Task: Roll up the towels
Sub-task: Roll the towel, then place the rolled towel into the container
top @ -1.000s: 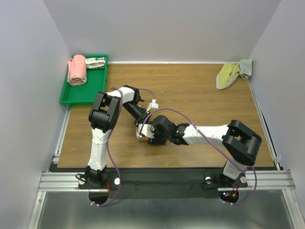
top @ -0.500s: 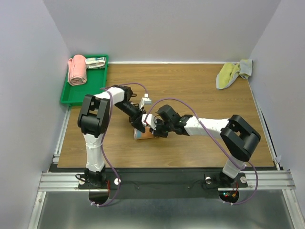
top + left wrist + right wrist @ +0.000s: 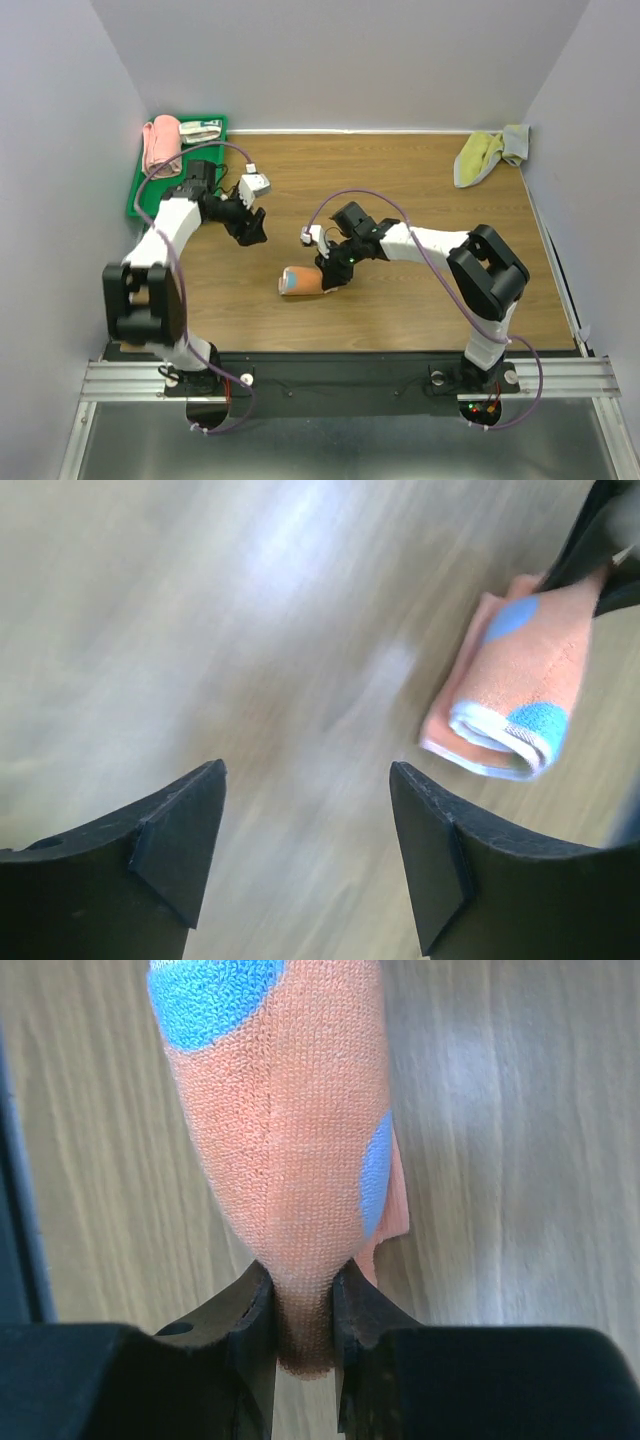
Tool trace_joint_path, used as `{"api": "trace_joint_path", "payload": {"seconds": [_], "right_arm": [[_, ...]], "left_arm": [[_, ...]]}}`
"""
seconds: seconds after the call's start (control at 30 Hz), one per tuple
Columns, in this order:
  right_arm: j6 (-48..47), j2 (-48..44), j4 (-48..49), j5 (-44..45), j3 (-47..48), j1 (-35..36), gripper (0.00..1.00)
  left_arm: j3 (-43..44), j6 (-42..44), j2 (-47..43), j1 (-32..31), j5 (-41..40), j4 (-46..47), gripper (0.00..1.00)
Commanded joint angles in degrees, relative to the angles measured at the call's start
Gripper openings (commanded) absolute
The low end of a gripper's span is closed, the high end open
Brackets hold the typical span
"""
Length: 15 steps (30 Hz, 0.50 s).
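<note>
Orange towel [image 3: 300, 281], now a tight roll, lies mid-table [image 3: 400, 200], one end clamped in the right gripper [image 3: 328, 272]. Having let go, the left gripper [image 3: 252, 228] has swung back toward the tray [image 3: 160, 200], jaws apart and empty. Still crumpled, the yellow-green towel [image 3: 485, 152] waits in the far right corner.

The top camera looked steeply down from high above the rolled orange towel [image 3: 300, 281]. The left wrist camera viewed that towel obliquely from nearby; the right wrist camera sat close against it. All three views shared it.
</note>
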Motion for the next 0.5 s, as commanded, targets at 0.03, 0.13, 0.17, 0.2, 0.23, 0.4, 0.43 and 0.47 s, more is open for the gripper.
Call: {"api": "trace_joint_path", "payload": {"seconds": [0.03, 0.13, 0.17, 0.2, 0.23, 0.4, 0.43, 0.47], "right_arm": [[2.7, 6.9, -9.9, -7.3, 2.9, -1.5, 0.00], [3.4, 9.5, -11.5, -9.9, 5.2, -2.0, 0.01], [3.5, 10.0, -11.9, -11.2, 5.9, -2.2, 0.01], [3.5, 10.4, -12.6, -11.7, 6.2, -2.4, 0.01], [3.6, 11.2, -12.9, -12.1, 6.9, -2.5, 0.00], [4.7, 13.9, -14.5, -15.3, 8.9, -3.1, 0.01], [4.8, 14.8, -14.7, -15.7, 9.3, -3.3, 0.01], [4.8, 15.2, -15.1, -16.4, 9.6, -3.4, 0.01]], "left_arm": [[-11.5, 2.2, -21.7, -7.9, -11.8, 10.3, 0.79], [-20.8, 5.1, -33.0, -16.1, -18.9, 13.4, 0.79], [-23.1, 5.4, -37.5, -18.0, -20.6, 14.1, 0.79], [-25.2, 6.1, -39.3, -19.8, -21.5, 14.6, 0.79], [-28.5, 6.4, -41.0, -22.3, -24.2, 15.3, 0.79], [-33.4, 6.8, -43.4, -37.4, -33.4, 18.0, 0.79], [-33.9, 6.9, -42.3, -38.8, -35.5, 18.7, 0.79], [-34.0, 7.4, -41.5, -40.2, -36.1, 19.0, 0.79]]}}
